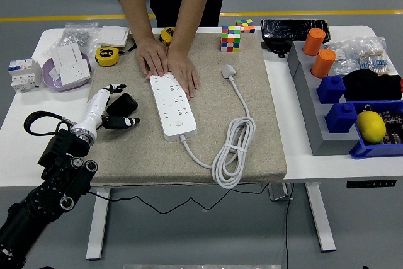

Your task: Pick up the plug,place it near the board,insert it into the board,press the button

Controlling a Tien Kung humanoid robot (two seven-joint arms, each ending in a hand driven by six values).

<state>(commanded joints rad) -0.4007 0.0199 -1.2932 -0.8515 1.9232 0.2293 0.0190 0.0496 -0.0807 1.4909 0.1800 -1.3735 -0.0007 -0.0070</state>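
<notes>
A black plug [123,103] lies on the beige mat [264,124] at its left side. My left hand [118,106], on a white forearm, is at the plug with its fingers [128,122] open on either side of it. The white power strip [172,105] lies lengthwise in the middle of the mat, with its button [179,124] near its front end. A person at the far side presses both hands [169,62] flat on the strip's far end. The strip's own white plug [228,71] and coiled cable [234,146] lie to its right. My right arm is out of view.
At the back left are a tape measure [107,56], a purple bowl with a white socket [68,67] and a breaker [24,74]. A Rubik's cube [230,38] stands at the mat's far edge. Blue bins [365,118], orange cups [318,51] and a lemon [371,125] fill the right side.
</notes>
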